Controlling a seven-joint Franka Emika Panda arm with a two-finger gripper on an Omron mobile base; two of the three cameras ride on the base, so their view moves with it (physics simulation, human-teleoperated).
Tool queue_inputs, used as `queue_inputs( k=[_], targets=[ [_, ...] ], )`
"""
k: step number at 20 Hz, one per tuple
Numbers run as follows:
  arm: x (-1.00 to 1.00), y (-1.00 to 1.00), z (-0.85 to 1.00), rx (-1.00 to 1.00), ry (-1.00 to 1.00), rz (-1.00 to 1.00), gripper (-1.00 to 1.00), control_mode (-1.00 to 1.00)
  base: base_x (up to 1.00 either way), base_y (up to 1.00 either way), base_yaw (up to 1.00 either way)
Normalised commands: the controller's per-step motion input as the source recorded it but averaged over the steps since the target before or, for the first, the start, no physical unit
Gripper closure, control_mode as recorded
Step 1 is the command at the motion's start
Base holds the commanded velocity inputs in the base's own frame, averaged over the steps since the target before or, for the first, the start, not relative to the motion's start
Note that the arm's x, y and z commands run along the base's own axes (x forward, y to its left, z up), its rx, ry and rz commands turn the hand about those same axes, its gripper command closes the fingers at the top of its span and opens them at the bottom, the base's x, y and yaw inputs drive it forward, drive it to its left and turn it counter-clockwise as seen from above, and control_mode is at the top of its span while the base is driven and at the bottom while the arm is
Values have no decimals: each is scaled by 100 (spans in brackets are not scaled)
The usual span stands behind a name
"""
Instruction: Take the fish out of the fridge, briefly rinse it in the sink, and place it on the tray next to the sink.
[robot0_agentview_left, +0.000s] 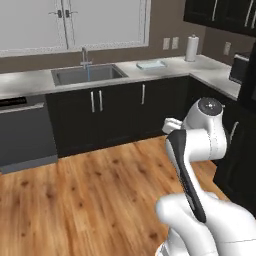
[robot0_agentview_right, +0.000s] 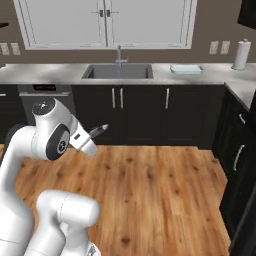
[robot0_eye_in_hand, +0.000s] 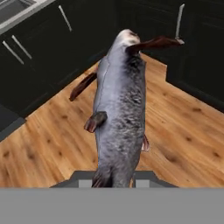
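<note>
- Gripper (robot0_eye_in_hand: 114, 181) is clamping nearly closed on the tail end of the fish (robot0_eye_in_hand: 121, 109), w/ the jaws pinching it from both sides.
- Fish's long axis is running straight out from the fingers, head pointing away from the hand, toward the dark cabinets; reddish fins are sticking out sideways.
- Fish is hanging in the air over the wood floor (robot0_agentview_left: 90, 190), well apart from the counter.
- In the right base view, fish tip (robot0_agentview_right: 100, 130) is poking out beside the arm.
- Sink (robot0_agentview_left: 89, 75) and tray (robot0_agentview_left: 150, 64) are sitting on the far counter, tray near the sink.
</note>
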Motion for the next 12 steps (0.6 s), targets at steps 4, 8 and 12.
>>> queue_inputs(
  k=[4, 8, 12],
  targets=[
    [0, 0, 0, 0, 0, 0, 100, 100, 100, -4, 33],
    [0, 0, 0, 0, 0, 0, 100, 100, 100, -43, 14],
    [0, 0, 0, 0, 0, 0, 100, 100, 100, -78, 4]
  ],
)
